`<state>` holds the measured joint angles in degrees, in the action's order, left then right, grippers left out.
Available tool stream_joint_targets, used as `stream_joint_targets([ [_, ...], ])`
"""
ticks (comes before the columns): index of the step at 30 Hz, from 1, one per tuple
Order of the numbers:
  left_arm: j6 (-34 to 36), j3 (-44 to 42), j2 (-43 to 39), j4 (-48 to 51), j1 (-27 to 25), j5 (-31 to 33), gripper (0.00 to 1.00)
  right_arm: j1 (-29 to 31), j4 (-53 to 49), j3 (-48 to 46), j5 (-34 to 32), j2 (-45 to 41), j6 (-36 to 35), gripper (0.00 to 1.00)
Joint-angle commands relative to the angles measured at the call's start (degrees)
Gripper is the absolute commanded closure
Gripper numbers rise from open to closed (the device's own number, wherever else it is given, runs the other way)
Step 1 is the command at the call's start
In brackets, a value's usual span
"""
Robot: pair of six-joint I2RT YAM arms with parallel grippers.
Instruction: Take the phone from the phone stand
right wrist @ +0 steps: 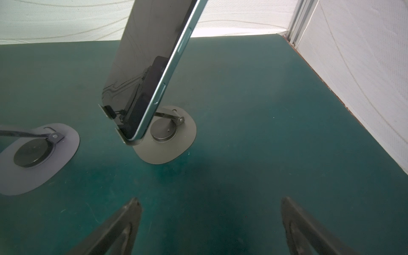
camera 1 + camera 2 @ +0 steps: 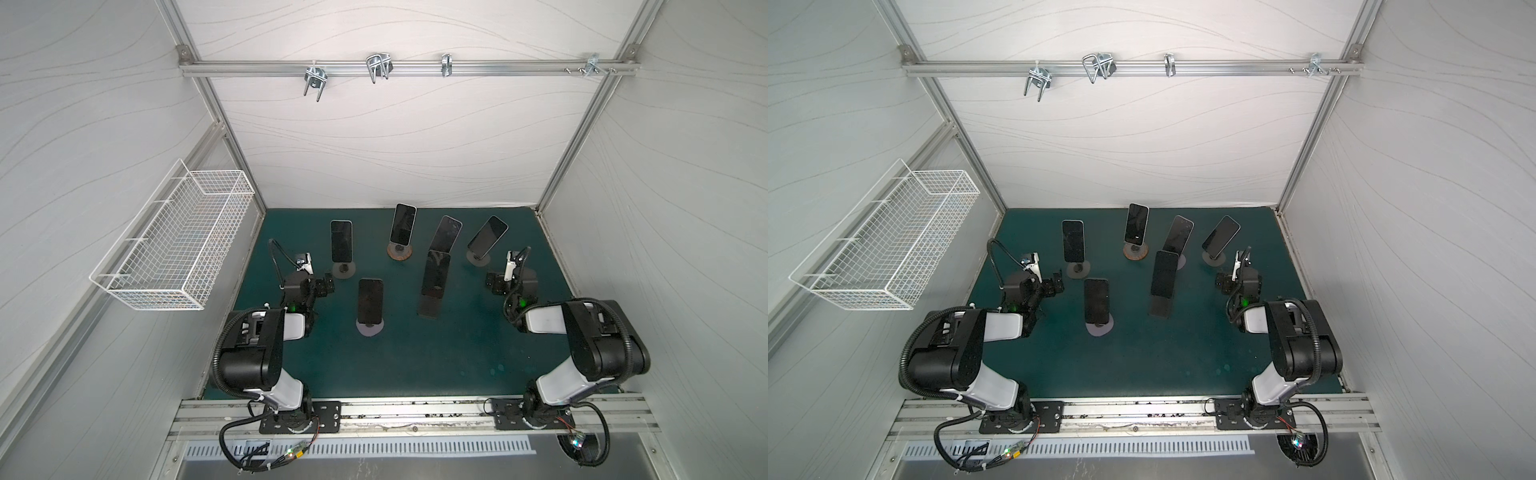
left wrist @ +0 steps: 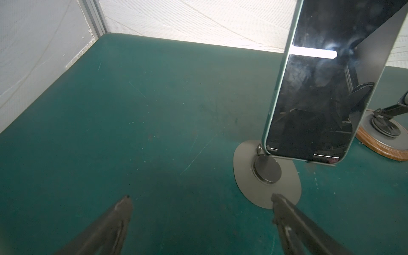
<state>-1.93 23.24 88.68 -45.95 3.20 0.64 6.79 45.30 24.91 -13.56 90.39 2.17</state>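
Observation:
Several dark-screened phones lean on stands on the green mat [image 2: 415, 353] in both top views. My left gripper [image 2: 326, 286] [image 3: 201, 197] hovers open and empty by the grey round stand base [image 3: 245, 172] of the far-left phone [image 2: 341, 241] [image 3: 320, 88]; one fingertip overlaps the base's edge in the left wrist view. My right gripper [image 2: 492, 282] [image 1: 210, 199] is open and empty too, short of the far-right phone [image 2: 487, 237] [image 1: 143, 66], which rests in its stand [image 1: 176, 141].
More phones stand mid-mat, one on a wood-rimmed base [image 2: 400, 251] [image 3: 375, 145], two nearer the front [image 2: 370, 301] [image 2: 434, 276]. A neighbouring grey base [image 1: 33, 172] sits close by. A white wire basket [image 2: 174, 245] hangs on the left wall. White walls enclose the mat.

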Motion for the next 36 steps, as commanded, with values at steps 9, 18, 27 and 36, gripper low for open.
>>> stream_joint_targets([
  [9,3.5,4.6,-10.6,14.6,0.0,-4.0,0.00,-0.2,-14.4,-0.1,-3.3,-17.7,3.8,0.01],
  [18,14.5,20.7,-13.0,54.4,5.0,-9.2,0.00,-0.4,-50.4,11.1,-12.3,-37.0,21.1,0.01],
  [27,14.2,20.8,-12.1,54.3,15.5,-17.5,0.00,-2.6,-66.2,17.9,-10.0,-38.8,33.0,0.01],
  [36,11.8,19.0,-11.7,48.6,16.4,-14.2,0.00,6.1,-72.9,22.6,-12.6,-35.9,37.8,0.01],
])
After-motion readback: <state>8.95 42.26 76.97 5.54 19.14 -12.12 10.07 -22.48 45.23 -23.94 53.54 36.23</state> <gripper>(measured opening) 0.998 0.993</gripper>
